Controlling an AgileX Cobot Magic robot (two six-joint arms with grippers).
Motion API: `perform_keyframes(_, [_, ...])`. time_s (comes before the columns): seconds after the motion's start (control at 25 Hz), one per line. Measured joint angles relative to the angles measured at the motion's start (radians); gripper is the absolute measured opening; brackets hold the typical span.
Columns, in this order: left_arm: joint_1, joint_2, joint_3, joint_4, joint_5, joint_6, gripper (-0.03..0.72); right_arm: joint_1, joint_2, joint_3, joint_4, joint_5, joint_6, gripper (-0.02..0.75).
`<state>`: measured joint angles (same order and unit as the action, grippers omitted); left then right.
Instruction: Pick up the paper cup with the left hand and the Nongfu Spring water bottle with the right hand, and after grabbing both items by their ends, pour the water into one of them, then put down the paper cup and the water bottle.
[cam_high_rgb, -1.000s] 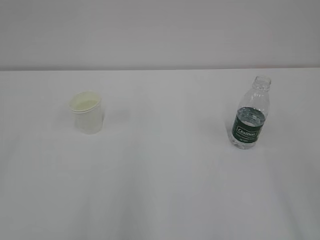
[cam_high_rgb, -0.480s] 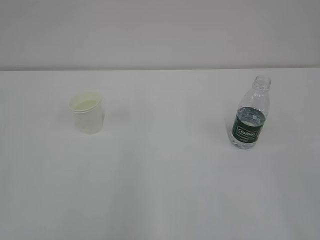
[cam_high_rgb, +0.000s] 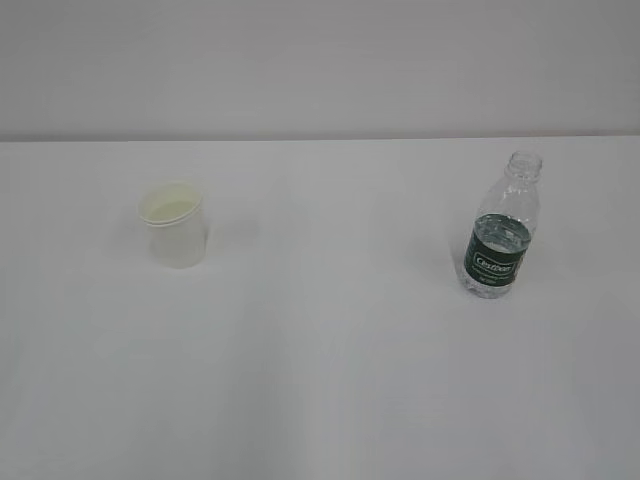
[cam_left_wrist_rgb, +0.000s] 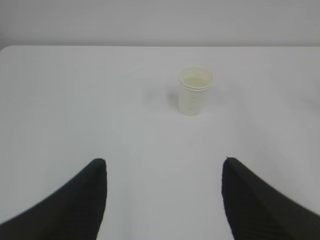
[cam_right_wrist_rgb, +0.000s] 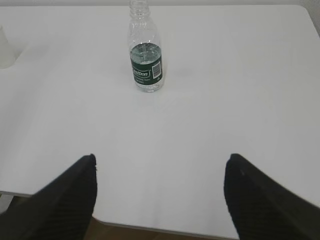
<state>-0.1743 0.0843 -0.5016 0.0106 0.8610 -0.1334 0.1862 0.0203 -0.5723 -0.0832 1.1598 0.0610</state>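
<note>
White table fills most of the exterior view, pale wall behind it in the upper part of the frame. Neither arm shows in that view.

Paper cup stands upright at left of centre in the exterior view, off-white, rolled rim, open mouth up. In the left wrist view the same cup sits upper centre, slightly right of the middle, well apart from the tool.

C'estbon water bottle stands upright at right of the exterior view, clear ribbed plastic, no cap on the neck, dark green label band with white lettering low on the body. Water shows inside at about label height. In the right wrist view the bottle is at upper centre-left, neck cut by the top edge of the frame. Cup and bottle are well apart from each other.

Left tool: two black fingers at the lower corners of the left wrist view, spread wide, holding nothing, bare table between them.

Right tool: black fingers at lower left and lower right of the right wrist view, spread wide, holding nothing, near table edge visible below them. Bottle is well ahead of it, untouched.
</note>
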Motion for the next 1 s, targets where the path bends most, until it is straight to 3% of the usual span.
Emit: perform_keyframes(1.0, [-0.002,-0.032,-0.059,-0.055,0.287,0.027,0.503,0.000,-0.019,0.060,-0.007,-0.003,0.000,0.591])
